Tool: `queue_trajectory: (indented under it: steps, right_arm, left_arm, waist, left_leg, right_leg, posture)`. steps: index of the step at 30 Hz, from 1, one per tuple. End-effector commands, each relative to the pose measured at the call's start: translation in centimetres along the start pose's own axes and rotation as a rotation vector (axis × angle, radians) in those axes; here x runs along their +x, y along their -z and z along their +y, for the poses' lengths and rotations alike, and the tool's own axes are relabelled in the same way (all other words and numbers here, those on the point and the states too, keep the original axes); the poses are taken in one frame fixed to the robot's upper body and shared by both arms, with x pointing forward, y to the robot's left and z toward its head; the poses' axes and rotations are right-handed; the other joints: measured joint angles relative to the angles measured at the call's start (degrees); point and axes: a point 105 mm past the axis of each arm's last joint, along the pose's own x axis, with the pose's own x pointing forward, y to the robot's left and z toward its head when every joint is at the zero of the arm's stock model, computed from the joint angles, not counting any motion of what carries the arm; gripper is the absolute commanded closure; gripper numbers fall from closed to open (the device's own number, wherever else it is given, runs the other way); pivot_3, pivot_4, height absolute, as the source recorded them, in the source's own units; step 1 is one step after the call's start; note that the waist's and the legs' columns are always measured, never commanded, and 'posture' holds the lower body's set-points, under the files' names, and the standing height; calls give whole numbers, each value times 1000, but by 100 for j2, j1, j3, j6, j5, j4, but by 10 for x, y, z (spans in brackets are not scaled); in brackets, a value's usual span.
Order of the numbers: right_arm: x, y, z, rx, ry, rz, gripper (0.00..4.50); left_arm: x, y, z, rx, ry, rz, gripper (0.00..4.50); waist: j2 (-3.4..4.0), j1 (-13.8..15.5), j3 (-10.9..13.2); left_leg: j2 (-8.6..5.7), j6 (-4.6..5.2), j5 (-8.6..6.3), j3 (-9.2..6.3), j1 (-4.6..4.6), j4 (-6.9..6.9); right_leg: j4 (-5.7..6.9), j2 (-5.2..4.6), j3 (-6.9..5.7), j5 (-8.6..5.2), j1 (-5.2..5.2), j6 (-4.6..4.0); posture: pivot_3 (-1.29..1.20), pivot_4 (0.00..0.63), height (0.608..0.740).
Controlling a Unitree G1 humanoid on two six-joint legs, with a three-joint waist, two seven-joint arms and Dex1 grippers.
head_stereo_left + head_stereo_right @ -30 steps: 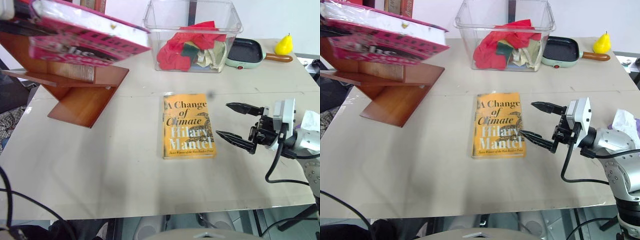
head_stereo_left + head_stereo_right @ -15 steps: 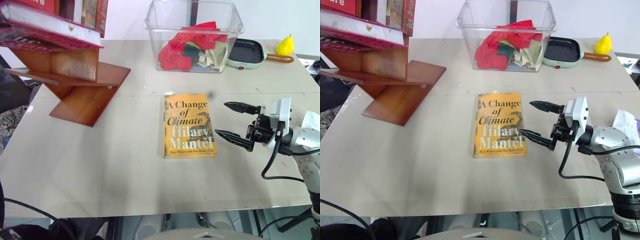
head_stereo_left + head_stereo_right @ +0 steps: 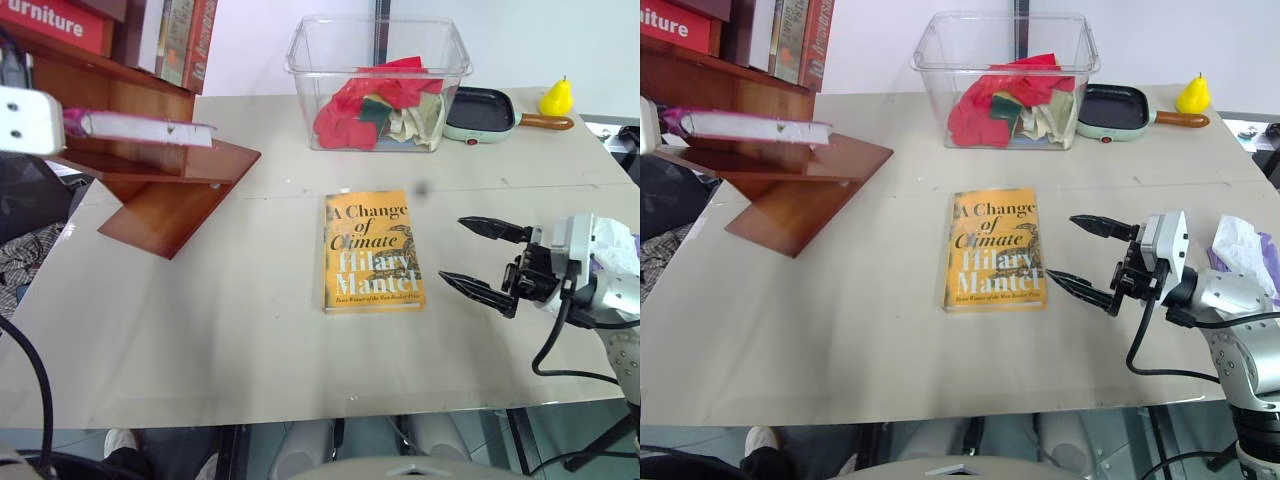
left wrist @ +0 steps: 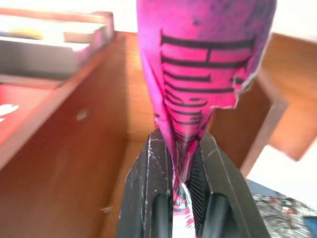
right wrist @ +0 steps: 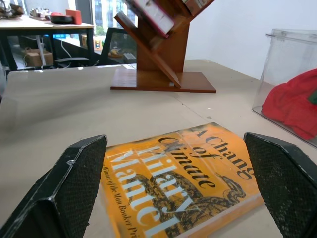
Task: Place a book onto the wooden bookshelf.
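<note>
Over the bookshelf point(image 3: 160, 170), the pink book point(image 3: 140, 128) is coming down toward a board — left gripper point(image 4: 181, 168) still clamped on its cover, right gripper point(image 3: 480, 258) idle, spread wide — nearly placed.

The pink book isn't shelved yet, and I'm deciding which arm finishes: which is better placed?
Left. Its end effector is shut on the pink book, already over the wooden bookshelf. The right end effector hangs open beside the orange book.

Orange book point(image 3: 371, 251); bin w/ cloths point(image 3: 379, 85); pan point(image 3: 480, 109); pear point(image 3: 556, 97)
</note>
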Motion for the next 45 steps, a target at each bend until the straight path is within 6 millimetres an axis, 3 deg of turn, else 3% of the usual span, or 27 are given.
queue_trajectory:
  steps: [1,17,23,27,32,34,39,43,45]
  right_arm:
    - [-3,-15,1,-56,0,-26,0]
    - [-2,-10,-1,-41,-40,-33,0]
    - [-4,-16,1,-47,-56,-63,0]
    - [-4,-18,2,-55,-70,-76,0]
    - [-2,-22,-2,-57,-76,-97,0]
    - [-2,-24,-5,-58,-76,-104,0]
    - [-3,-25,-11,-61,-73,-107,0]
    - [-7,-29,-14,-67,-61,-109,0]
    - [-9,-30,-14,-70,-52,-105,0]
  left_arm:
    - [-6,5,-5,-48,28,10,4478]
    - [-17,2,-28,-133,38,-110,4478]
    - [-28,-4,-25,-135,8,-152,1737]
    - [-32,-16,-28,-156,43,-210,178]
    - [-40,-55,-14,-219,41,-356,79]
    - [-49,-84,-3,-271,51,-440,79]
    - [-65,-133,6,-342,96,-563,79]
    - [-66,-163,-1,-462,169,-658,79]
    - [-51,-165,-17,-541,190,-677,79]
  waist:
    - [0,3,0]
    - [2,-5,2]
    - [-23,-2,19]
    - [-27,4,22]
    - [-35,8,29]
    - [-52,20,41]
    - [-47,13,56]
    - [-39,12,61]
    - [-20,5,58]
  left_leg:
    - [-1,0,0,0,-3,1]
    - [-5,5,-4,2,-20,-8]
    - [-3,9,-7,-2,-32,-8]
    - [-3,10,-8,-2,-39,-8]
    - [-3,11,-10,-5,-46,-9]
    - [-3,12,-10,-5,-49,-8]
    - [-3,9,-10,-11,-53,-10]
    - [-3,8,-10,-10,-53,-11]
    - [-3,8,-9,-10,-51,-12]
  right_leg:
    - [0,-1,0,4,-1,-7]
    - [-43,-7,3,13,-5,-21]
    - [-56,-6,-4,13,-8,-21]
    - [-69,-9,-4,14,-8,-21]
    - [-77,-12,-8,14,-11,-21]
    - [-78,-12,-9,14,-10,-21]
    - [-82,-12,-15,14,-14,-21]
    - [-82,-12,-13,14,-15,-21]
    - [-81,-12,-13,14,-15,-22]
  posture:
    - [0,150,740]
    - [0,150,740]
    - [0,150,740]
    - [0,150,740]
    - [0,150,740]
    - [0,150,740]
    - [0,150,740]
    - [0,150,740]
    - [0,150,740]
